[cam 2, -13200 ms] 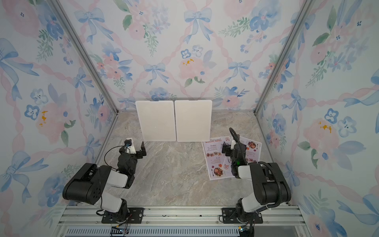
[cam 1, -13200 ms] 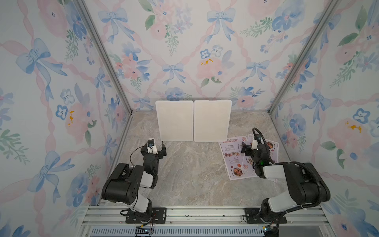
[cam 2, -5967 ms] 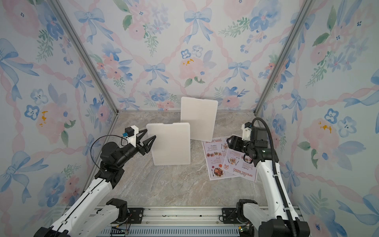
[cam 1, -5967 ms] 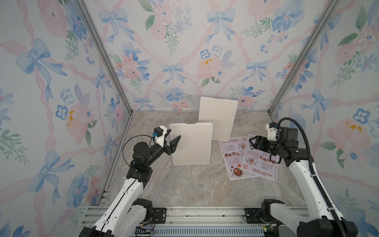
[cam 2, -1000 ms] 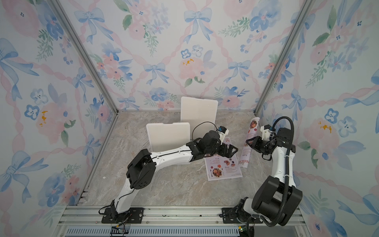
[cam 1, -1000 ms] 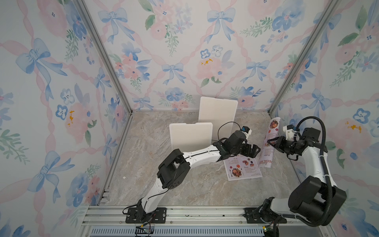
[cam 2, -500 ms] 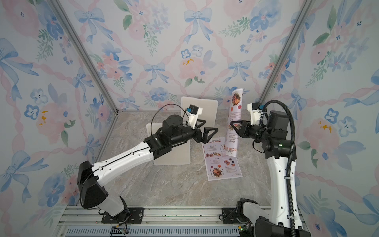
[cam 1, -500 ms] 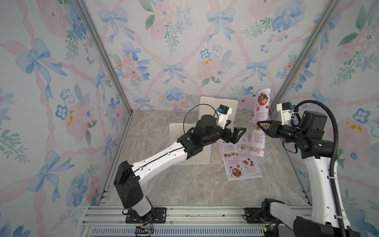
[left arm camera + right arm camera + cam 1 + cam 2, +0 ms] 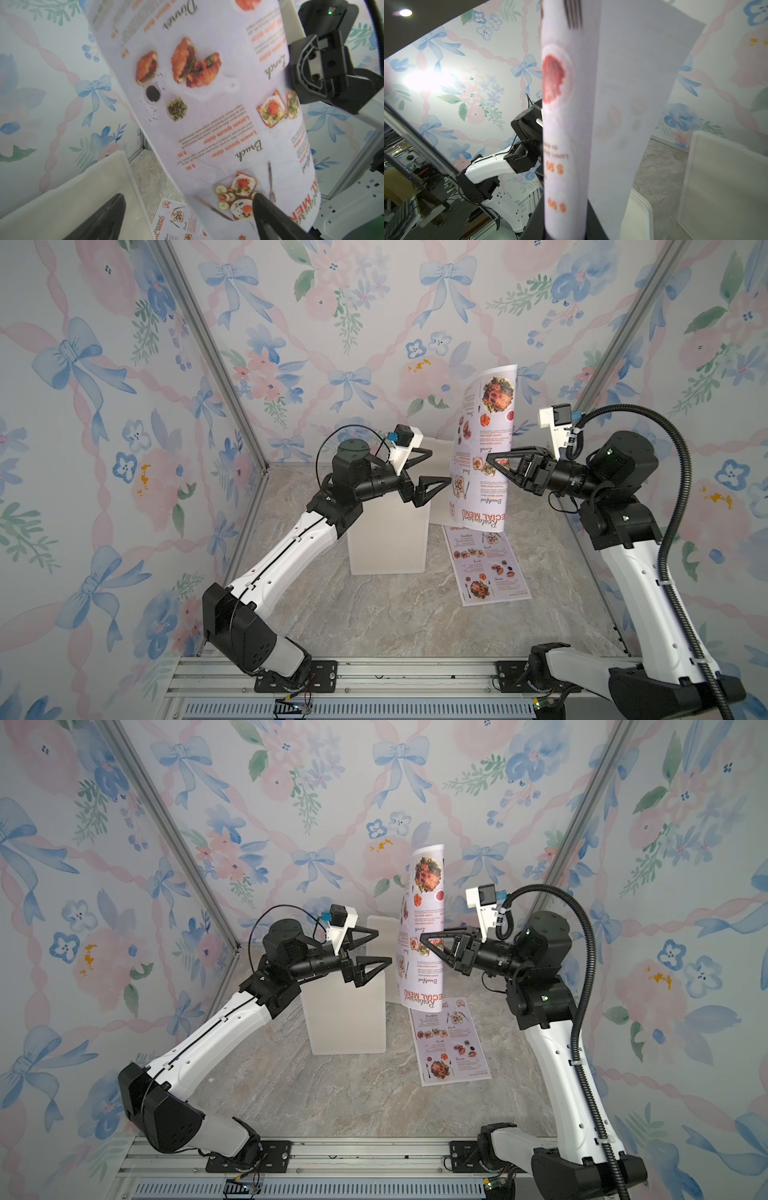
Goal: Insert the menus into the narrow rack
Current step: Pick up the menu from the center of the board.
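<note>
One of the menus [image 9: 484,448] [image 9: 422,919] hangs upright and upside down in the air, curled lengthwise. My right gripper [image 9: 490,459] [image 9: 422,936] [image 9: 564,224] is shut on its right side at mid-height. The other of the menus [image 9: 486,564] [image 9: 449,1042] [image 9: 174,220] lies flat on the table below it. My left gripper [image 9: 439,467] [image 9: 384,947] [image 9: 189,196] is open, its tips right at the held sheet's left edge. The narrow rack seems to be two white upright panels: one [image 9: 388,539] [image 9: 345,1019] under my left wrist, one [image 9: 439,506] behind it.
Floral walls close the marble table [image 9: 374,614] on three sides, with metal corner posts [image 9: 598,364] at the back. The held sheet's lower edge hangs just above the flat menu's top end. Both arms are raised over the table's rear half.
My right gripper has lifted its menu from low by the right wall up toward the middle. My left gripper rose from the flat menu and now faces the held sheet, still open.
</note>
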`<state>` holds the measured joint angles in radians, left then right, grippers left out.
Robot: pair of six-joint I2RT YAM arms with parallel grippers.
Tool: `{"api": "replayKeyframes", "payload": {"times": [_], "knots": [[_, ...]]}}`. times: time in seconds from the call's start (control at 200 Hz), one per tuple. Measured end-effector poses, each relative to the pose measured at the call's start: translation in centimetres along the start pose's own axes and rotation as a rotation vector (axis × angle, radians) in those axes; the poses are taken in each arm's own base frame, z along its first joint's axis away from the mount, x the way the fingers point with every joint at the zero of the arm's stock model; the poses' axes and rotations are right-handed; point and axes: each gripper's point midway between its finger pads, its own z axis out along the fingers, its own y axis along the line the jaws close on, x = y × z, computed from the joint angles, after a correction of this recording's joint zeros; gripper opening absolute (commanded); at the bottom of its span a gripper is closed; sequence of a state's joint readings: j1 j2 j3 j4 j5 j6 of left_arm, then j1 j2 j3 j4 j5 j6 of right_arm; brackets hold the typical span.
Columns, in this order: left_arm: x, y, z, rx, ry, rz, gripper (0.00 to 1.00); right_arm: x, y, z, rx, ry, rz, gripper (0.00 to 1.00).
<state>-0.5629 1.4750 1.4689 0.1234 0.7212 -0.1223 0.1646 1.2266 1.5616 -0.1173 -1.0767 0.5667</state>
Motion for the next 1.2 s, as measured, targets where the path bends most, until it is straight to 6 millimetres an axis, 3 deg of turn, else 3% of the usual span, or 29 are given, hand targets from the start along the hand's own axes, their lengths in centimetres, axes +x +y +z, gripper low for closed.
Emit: {"api": "replayKeyframes", "payload": {"times": [0.1,0.34,0.665,0.985,1.2], "knots": [[-0.6,-0.4,-0.7,0.036,-0.008,0.03,0.98,-0.7,0.8,0.5,-0.055,0.004,-0.021,0.24],[-2.8,1.6,-3.0,0.047,-0.036,0.023,0.98,-1.2,1.5,0.8,-0.122,0.005,-0.045,0.24],[-4.5,-1.5,-1.6,0.244,-0.043,-0.001,0.96,-1.1,1.1,1.4,-0.155,0.017,-0.05,0.24],[-6.1,-1.2,-3.2,0.234,-0.074,0.016,0.82,-0.8,-0.2,1.1,-0.119,0.022,-0.064,0.24],[-7.7,-2.3,-4.7,0.24,-0.143,0.024,0.57,-0.7,-1.0,1.3,-0.081,0.015,-0.07,0.24]]}}
